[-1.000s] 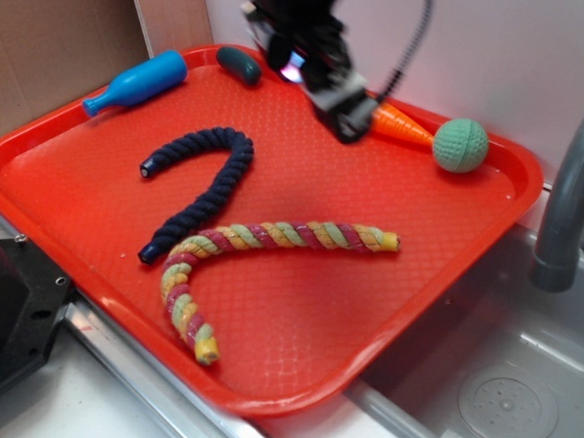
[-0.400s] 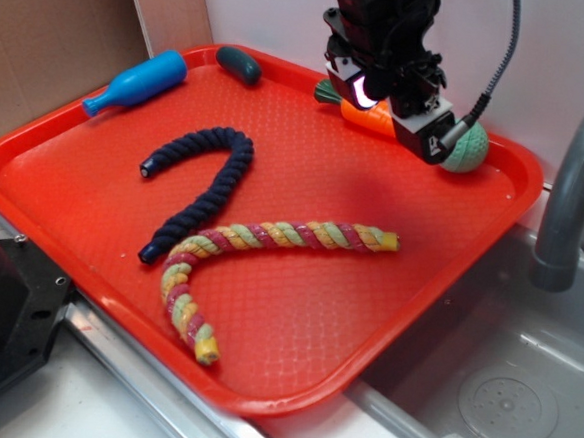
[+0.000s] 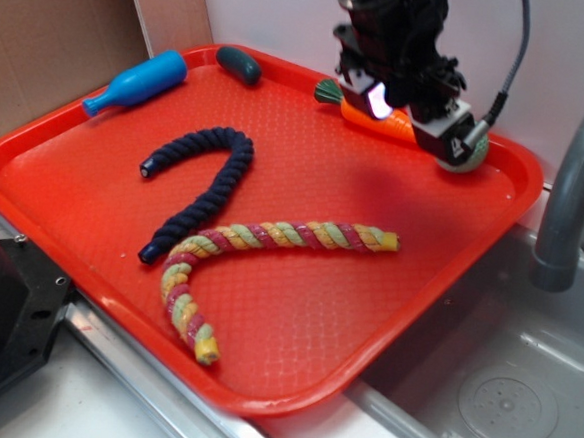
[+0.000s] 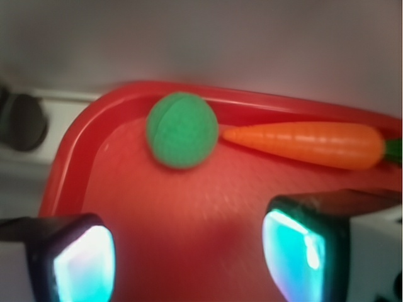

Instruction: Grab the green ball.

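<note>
ball: green ball (image 4: pixel 182 130) sits in the far corner of the red tray (image 4: pixel 69 170), close to the rim, touching or just off the toy carrot (image 4: pixel 312 143) tip
fingers: gripper (image 4: pixel 189 251) spread wide, nothing between them; ball is ahead of the pads, not yet between
exterior: arm hides most of the ball (image 3: pixel 474 152)
risk 1: round ball, any off-centre squeeze likely rolls it out along the rim
risk 2: one finger (image 4: pixel 302 248) lines up near the carrot, could pinch or shove it
risk 3: rim close, outer finger (image 4: pixel 72 258) may land on the tray wall
blur: wrist view smeared, alignment uncertain
</note>
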`<state>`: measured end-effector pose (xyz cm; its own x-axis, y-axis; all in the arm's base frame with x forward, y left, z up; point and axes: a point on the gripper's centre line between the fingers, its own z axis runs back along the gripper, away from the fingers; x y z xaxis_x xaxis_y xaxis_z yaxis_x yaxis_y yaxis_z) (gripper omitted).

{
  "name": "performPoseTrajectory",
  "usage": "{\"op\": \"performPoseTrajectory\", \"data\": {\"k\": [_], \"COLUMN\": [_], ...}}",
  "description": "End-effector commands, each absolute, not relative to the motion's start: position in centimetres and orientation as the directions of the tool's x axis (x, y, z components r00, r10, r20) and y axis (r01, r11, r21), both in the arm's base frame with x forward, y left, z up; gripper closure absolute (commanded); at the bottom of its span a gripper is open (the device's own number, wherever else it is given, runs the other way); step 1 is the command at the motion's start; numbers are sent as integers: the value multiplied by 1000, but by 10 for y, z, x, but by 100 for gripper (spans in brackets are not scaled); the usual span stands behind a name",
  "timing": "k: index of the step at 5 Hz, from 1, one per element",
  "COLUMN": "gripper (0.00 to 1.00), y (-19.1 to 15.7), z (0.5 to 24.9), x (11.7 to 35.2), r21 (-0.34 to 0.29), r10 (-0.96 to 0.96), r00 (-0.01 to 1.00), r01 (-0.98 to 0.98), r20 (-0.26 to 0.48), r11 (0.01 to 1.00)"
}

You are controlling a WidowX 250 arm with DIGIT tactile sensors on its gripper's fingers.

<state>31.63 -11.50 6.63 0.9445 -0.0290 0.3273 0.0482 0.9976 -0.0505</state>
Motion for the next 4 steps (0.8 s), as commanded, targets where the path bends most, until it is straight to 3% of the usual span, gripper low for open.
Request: {"op": "performPoseTrajectory", "data": {"k": [1,2,4], "gripper": [0,0,0], "y": [-115,-123,-138], "z": [73,76,64], "x": [363,365,372], "r21": [-95,-145,-98], "r10": [67,-22,-89], "r00": [913,896,912], "r01": [-32,96,139], "r20": [402,443,399], "r11": [995,985,986]}}
